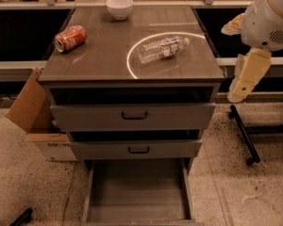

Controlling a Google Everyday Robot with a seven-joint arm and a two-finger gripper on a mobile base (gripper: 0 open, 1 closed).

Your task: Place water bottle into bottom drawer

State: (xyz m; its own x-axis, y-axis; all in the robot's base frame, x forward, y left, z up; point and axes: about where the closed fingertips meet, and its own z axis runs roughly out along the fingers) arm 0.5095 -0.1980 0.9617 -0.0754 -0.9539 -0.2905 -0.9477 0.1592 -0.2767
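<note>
The water bottle (162,48) lies on its side on the cabinet top, right of centre, inside a bright ring of light, cap pointing right. The bottom drawer (138,206) is pulled out at floor level and its grey floor is bare. My gripper (239,65) hangs at the right edge of the view, beside the cabinet's right side and just right of the bottle's level. It holds nothing that I can see. It is apart from the bottle.
An orange-red soda can (69,37) lies on the cabinet top at left and a white bowl (119,7) stands at the back. The two upper drawers (134,116) are slightly ajar. A cardboard box (35,121) sits on the floor at left, and a black wheeled leg (243,135) at right.
</note>
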